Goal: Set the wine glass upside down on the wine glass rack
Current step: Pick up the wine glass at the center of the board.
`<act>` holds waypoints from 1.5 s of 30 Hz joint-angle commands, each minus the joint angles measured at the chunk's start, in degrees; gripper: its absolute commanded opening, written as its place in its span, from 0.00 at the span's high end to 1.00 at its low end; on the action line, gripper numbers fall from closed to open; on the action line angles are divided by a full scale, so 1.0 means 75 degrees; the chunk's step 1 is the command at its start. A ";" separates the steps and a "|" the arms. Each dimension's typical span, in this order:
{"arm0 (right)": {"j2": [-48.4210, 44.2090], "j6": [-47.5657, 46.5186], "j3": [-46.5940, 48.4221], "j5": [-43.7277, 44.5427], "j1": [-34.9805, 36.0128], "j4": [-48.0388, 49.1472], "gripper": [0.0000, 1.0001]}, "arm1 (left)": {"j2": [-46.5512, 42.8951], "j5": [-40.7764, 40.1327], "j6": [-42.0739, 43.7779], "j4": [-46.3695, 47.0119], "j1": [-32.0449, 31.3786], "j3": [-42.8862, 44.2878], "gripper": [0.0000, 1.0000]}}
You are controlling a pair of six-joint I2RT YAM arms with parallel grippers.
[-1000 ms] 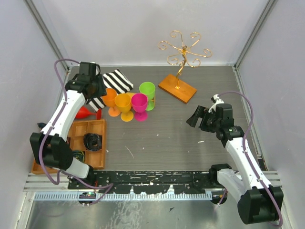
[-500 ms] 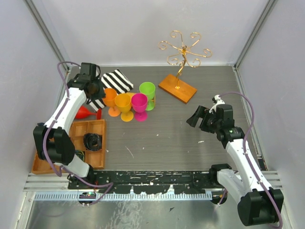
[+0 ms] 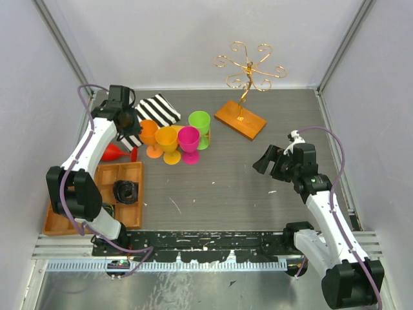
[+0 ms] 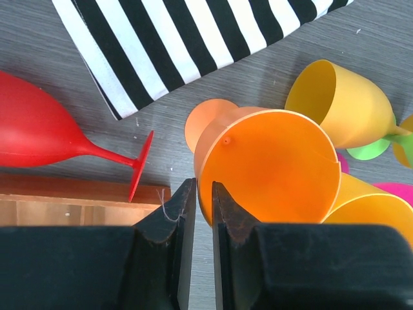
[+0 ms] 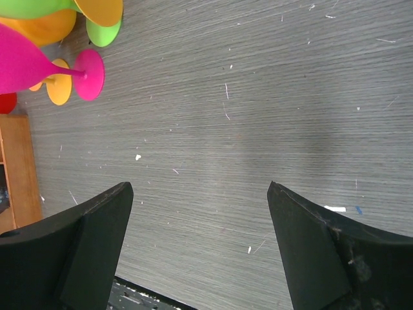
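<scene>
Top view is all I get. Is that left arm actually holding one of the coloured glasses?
Observer: Not yet. Its wrist camera shows the orange glass with its rim between the left jaws, which are still closing.
Operator: What's the red thing peeking out beside that arm?
Observer: A red glass lying on its side, its foot by the edge of the tray.
Operator: Is the right arm carrying anything?
Observer: No. Its wrist camera shows the right jaws wide apart with only table between them.
</scene>
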 commanded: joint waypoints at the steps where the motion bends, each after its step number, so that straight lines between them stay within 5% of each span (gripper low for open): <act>1: -0.0225 0.0046 0.0076 -0.0034 -0.0024 0.0093 0.09 | -0.0004 -0.0141 -0.0002 0.0059 0.0037 0.0015 0.79; 8: -0.0479 0.0173 0.0131 -0.0038 -0.0024 -0.0079 0.09 | -0.0159 -0.0281 0.0048 0.0030 0.0043 -0.0032 0.95; 28: -0.0815 0.0242 0.0695 0.0740 -0.0025 -0.0822 0.09 | -0.2184 -0.1968 0.0403 0.0320 0.0031 -0.0776 1.00; 38: -0.1090 0.0418 0.1428 0.1301 -0.0027 -0.1037 0.09 | -0.4452 -0.1772 0.0825 0.0293 -0.0027 -0.0644 1.00; 45: -0.1053 0.0378 0.1895 0.1025 -0.0024 -0.1129 0.09 | -0.5361 0.0242 0.0781 0.0351 -0.0033 -0.0350 1.00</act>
